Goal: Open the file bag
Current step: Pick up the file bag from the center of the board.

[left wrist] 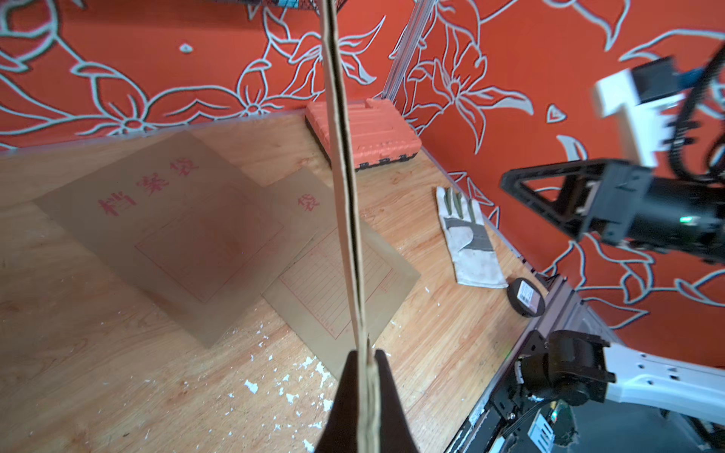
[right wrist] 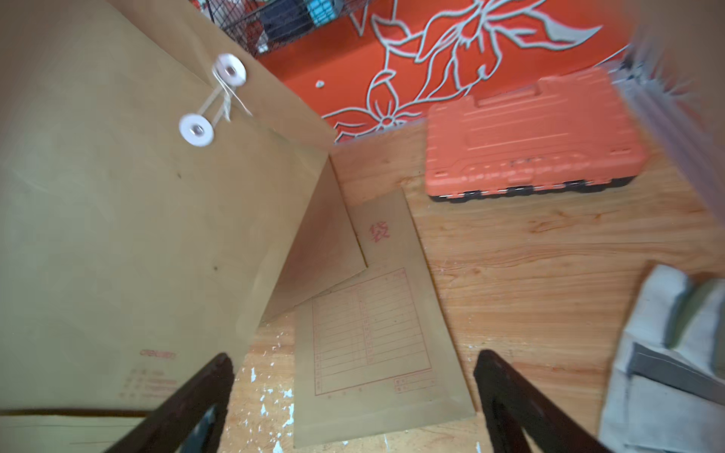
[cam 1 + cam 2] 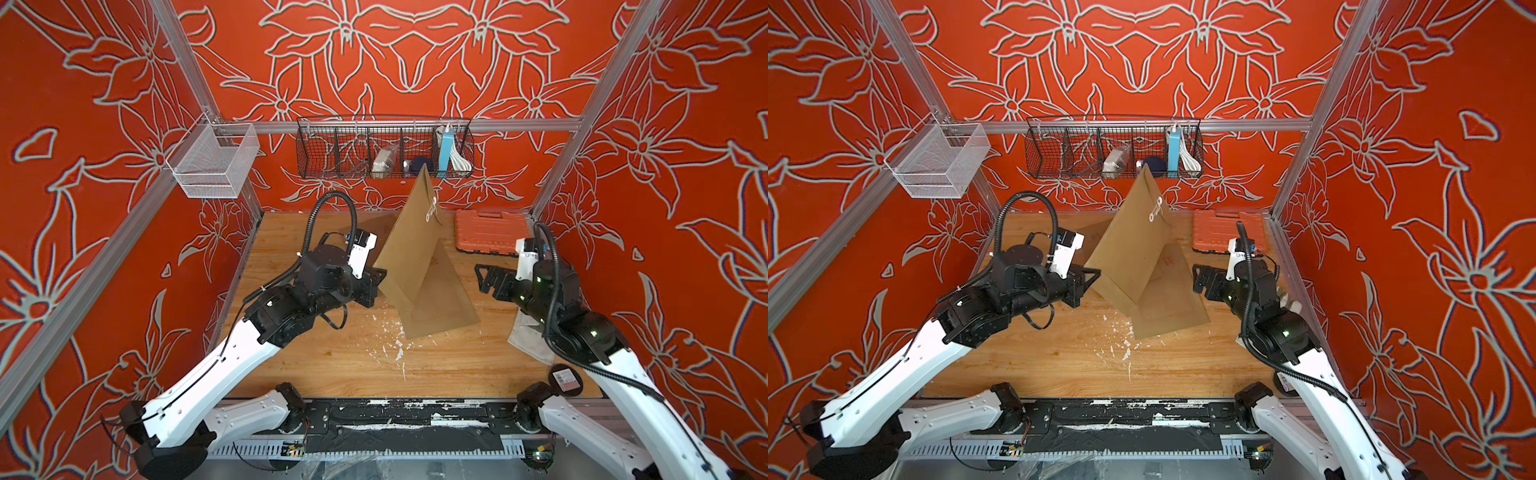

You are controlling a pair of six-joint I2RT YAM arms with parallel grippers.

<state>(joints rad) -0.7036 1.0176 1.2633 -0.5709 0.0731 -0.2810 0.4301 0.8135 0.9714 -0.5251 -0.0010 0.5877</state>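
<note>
Pinches the lower edge of the file bag (image 3: pixel 409 237) in the left gripper (image 1: pixel 367 364), jaws tight on the paper. Holds the right gripper (image 3: pixel 482 276) spread wide, empty, just right of the bag. Stands the bag on edge over the table (image 3: pixel 332 365), above two flat envelopes (image 1: pixel 164 235). Runs its long axis slanting up and back, flap end (string (image 2: pixel 214 100) wound between two white discs) topmost, pointing toward the wire basket (image 3: pixel 332 149). Beyond, at the right: orange case (image 3: pixel 486 230).
</note>
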